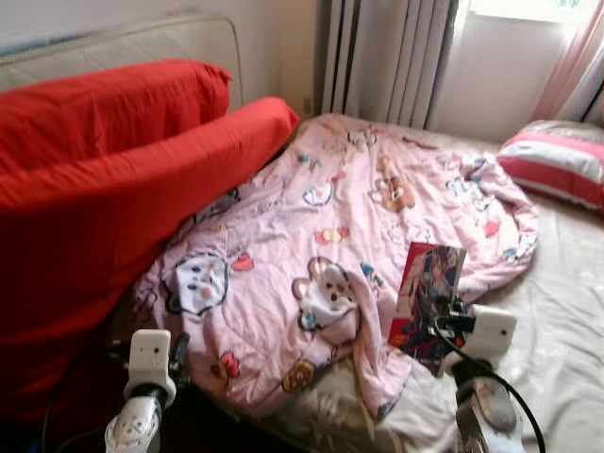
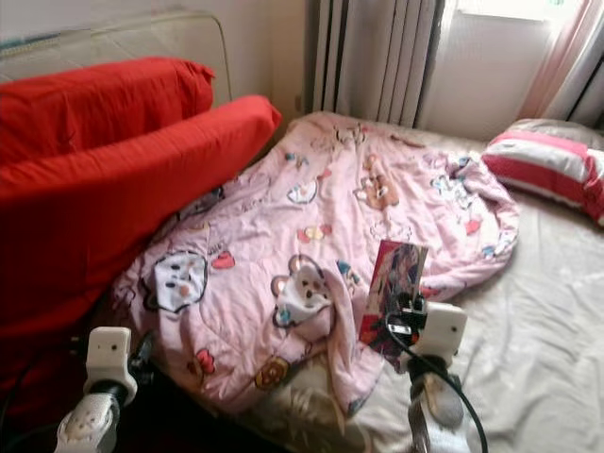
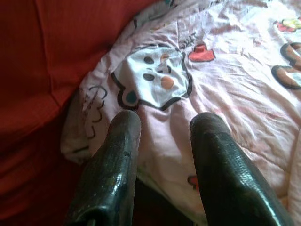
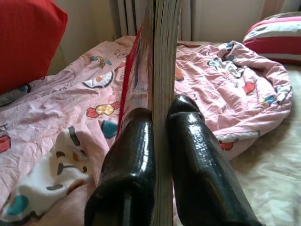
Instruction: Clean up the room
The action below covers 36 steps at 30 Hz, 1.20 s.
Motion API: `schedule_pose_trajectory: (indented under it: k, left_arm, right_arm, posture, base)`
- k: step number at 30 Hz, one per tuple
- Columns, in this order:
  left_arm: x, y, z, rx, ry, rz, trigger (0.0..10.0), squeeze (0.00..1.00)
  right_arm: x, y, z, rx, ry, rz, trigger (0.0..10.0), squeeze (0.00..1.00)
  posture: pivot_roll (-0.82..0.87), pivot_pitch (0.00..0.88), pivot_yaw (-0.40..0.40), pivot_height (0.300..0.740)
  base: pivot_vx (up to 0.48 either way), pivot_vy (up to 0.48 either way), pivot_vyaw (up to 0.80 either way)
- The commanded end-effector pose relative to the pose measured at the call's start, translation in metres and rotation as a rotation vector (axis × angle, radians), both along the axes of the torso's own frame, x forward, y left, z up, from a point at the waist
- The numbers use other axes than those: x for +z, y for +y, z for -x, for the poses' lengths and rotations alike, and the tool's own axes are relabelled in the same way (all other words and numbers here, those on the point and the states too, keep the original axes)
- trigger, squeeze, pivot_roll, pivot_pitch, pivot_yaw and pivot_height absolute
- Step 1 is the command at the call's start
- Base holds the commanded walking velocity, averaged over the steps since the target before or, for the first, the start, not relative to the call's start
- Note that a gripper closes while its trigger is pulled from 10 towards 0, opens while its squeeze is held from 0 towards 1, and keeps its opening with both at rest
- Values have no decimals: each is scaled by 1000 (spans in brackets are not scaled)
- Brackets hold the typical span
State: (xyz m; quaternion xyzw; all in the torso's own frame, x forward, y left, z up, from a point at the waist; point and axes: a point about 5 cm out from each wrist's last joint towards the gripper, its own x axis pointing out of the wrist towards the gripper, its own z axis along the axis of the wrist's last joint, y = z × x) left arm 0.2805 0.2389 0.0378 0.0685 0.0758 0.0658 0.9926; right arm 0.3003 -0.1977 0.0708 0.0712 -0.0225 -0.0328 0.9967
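Observation:
A thin book with a colourful cover point(image 1: 427, 294) stands upright above the pink cartoon-print blanket point(image 1: 349, 226) on the bed. My right gripper point(image 4: 161, 117) is shut on the book point(image 4: 162, 56), one black finger on each side of its pages. Low at the left, my left gripper point(image 3: 162, 122) hangs open over the blanket's near-left edge point(image 3: 211, 80), with nothing between its fingers point(image 3: 117, 155). Its white wrist point(image 1: 149, 363) sits beside the red mattress cover.
Two red-covered mattresses point(image 1: 104, 179) lean along the left of the bed. A pink and white striped pillow point(image 1: 562, 162) lies at the far right. Bare beige sheet point(image 1: 557, 311) spreads to the right of the blanket. Grey curtains point(image 1: 387, 57) hang behind.

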Motion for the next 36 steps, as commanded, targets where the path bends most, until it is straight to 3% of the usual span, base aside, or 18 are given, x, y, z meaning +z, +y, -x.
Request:
schedule_pose_trajectory:
  k: [1, 6, 12, 20, 27, 36]
  left_arm:
    - [-9, 10, 6, 40, 46, 3, 10000, 0]
    - [-28, 22, 19, 106, 156, 33, 10000, 0]
    - [-51, 28, 36, 166, 306, 98, 10000, 0]
    - [-80, 18, 61, 200, 483, 146, 10000, 0]
    - [-93, 13, 78, 203, 551, 164, 10000, 0]
    - [-101, 14, 91, 187, 619, 140, 10000, 0]
  right_arm:
    - [9, -9, -5, -40, -30, -26, 10000, 0]
    - [5, -8, -3, -41, -17, -23, 10000, 0]
    - [1, -9, -2, -45, -1, -31, 10000, 0]
    - [-4, -17, -3, -59, 29, -27, 10000, 0]
    - [-24, -16, 5, -52, 118, -40, 10000, 0]
    - [-30, -19, 10, -84, 129, -61, 10000, 0]
  posture:
    - [5, 0, -39, 714]
    - [-8, 0, -33, 740]
    - [-8, 0, -41, 740]
    - [-11, 0, -49, 740]
    - [-9, 0, -44, 740]
    - [-21, 0, -30, 740]
  base:
    - [0, 0, 0]
    - [0, 0, 0]
    - [0, 0, 0]
    - [0, 0, 0]
    - [0, 0, 0]
    - [0, 0, 0]
